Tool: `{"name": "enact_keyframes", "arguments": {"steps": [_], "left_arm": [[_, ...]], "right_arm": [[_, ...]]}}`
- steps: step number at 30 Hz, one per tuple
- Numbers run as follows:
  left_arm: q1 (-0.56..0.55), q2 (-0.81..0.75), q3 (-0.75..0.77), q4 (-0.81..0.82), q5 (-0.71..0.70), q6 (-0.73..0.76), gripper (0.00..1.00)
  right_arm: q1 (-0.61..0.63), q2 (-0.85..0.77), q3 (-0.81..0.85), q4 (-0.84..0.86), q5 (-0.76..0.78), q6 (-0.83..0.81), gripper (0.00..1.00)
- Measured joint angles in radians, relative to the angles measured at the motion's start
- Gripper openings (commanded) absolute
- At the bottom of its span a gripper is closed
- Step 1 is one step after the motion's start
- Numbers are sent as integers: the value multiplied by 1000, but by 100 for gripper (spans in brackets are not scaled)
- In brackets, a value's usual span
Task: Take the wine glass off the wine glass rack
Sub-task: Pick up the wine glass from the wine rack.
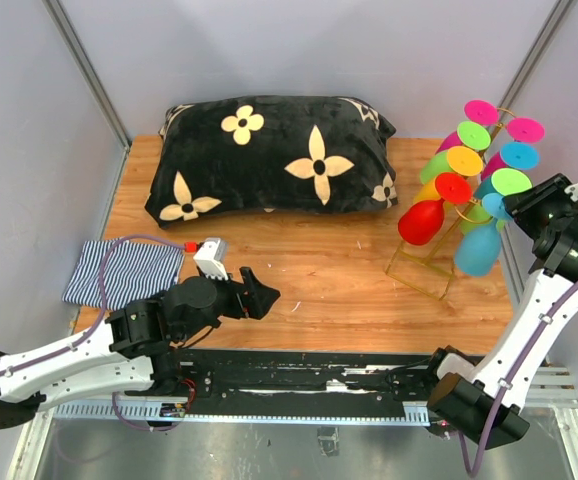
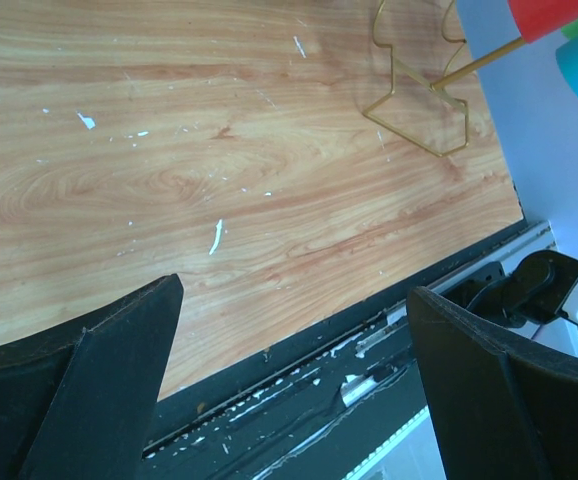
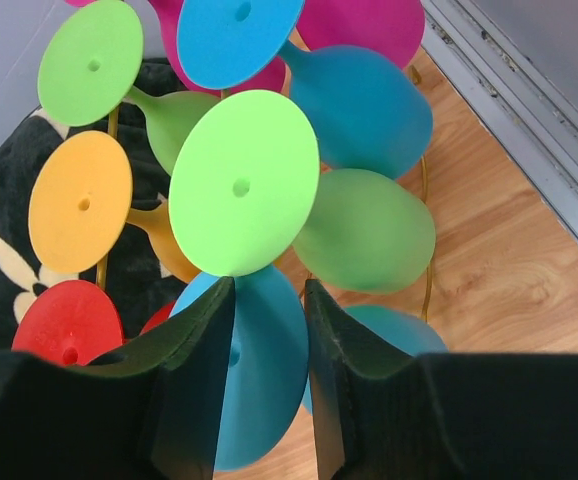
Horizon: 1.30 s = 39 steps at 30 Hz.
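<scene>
Right now the right pincer [image 3: 269, 300] brackets the lowest glass on the rack.

Its two black fingers [image 3: 204, 380] stand narrowly apart on either side of the round foot of a sky-blue plastic wine glass [image 3: 269, 375]. I cannot tell whether they press on it. That glass hangs bowl-down at the near end of the thin gold wire wine glass rack [image 1: 419, 275], among green, orange, red and magenta ones, at the right side of the wood-grain desk [image 1: 319, 270]. The left pincer [image 2: 294, 288] is spread wide and empty, high over the desk's near edge.
</scene>
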Motion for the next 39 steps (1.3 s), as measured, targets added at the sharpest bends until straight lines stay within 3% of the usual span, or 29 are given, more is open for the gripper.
{"name": "enact_keyframes", "arguments": {"steps": [4,6,9,14,21,23,36,39], "left_arm": [[0,0,7,-17,-8,-4,100],[0,0,7,-24,-11,-5,100],[0,0,7,-33,-13,-8,100],[0,1,7,-42,-13,-15,100],[0,-4,7,-46,-12,-24,100],[0,-8,7,-46,-12,-26,100],[0,-37,4,-46,-12,-37,100],[0,-47,-1,-47,-12,-41,100]], "right_arm": [[0,-2,-5,18,-8,5,34],[0,-6,-5,19,-8,7,42],[0,-17,-3,15,-8,16,44],[0,-38,6,-11,-3,19,31],[-2,-69,6,-40,18,22,28],[-2,-75,6,-43,22,22,22],[-2,-142,6,-69,71,38,9],[-2,-150,6,-64,80,54,1]]}}
